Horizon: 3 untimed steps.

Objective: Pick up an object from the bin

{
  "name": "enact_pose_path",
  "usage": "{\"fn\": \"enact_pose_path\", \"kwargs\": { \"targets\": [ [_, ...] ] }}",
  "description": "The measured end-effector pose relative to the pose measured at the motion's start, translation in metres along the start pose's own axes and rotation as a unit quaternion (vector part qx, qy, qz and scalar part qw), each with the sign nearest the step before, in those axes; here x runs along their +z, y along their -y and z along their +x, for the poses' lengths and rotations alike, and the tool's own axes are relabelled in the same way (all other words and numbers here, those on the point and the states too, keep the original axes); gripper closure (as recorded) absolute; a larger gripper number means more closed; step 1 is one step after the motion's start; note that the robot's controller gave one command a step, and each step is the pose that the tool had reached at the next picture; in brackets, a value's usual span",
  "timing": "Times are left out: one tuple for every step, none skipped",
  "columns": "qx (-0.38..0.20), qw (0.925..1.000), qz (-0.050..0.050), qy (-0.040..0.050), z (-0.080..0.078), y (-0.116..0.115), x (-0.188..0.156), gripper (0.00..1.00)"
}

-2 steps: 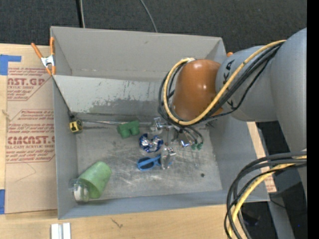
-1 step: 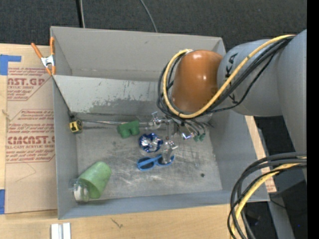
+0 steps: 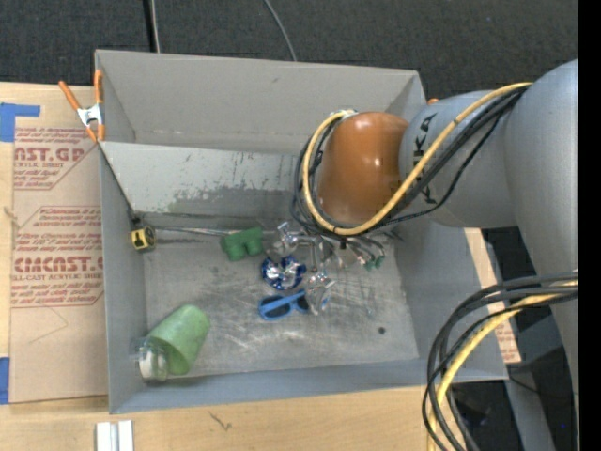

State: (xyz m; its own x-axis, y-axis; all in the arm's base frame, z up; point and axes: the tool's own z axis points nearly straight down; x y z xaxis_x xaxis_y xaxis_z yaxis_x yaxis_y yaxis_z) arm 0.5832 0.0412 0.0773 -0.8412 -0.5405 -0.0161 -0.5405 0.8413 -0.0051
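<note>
Centre your tool (image 3: 308, 272) over the small blue thing (image 3: 282, 304) before closing; whether it is spread now, I cannot tell.

Single camera above the bin (image 3: 188, 172), looking down, tilted slightly from one side. Whole bin in frame; arm (image 3: 507, 158) enters from right.

Robotics lab test cell, not a home or shop. Evidence: big grey industrial robot arm (image 3: 526, 158) with an orange dome wrist cover (image 3: 362, 163) and looped yellow-and-black cables (image 3: 470, 346), reaching into a grey sheet-metal bin (image 3: 188, 172) of mismatched small items. Pale wooden benchtop (image 3: 282, 421), dark carpet floor (image 3: 376, 17) behind.
</note>
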Motion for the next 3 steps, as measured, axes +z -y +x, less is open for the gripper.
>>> {"fn": "enact_pose_path", "kwargs": {
  "targets": [
    [0.001,1.0000,-0.001,-0.0040,-0.003,0.001,-0.003,0.00],
    [0.001,1.0000,0.001,-0.0006,-0.005,0.002,-0.007,1.00],
    [0.001,1.0000,-0.001,-0.0042,-0.008,0.002,-0.065,1.00]
  ]
}}
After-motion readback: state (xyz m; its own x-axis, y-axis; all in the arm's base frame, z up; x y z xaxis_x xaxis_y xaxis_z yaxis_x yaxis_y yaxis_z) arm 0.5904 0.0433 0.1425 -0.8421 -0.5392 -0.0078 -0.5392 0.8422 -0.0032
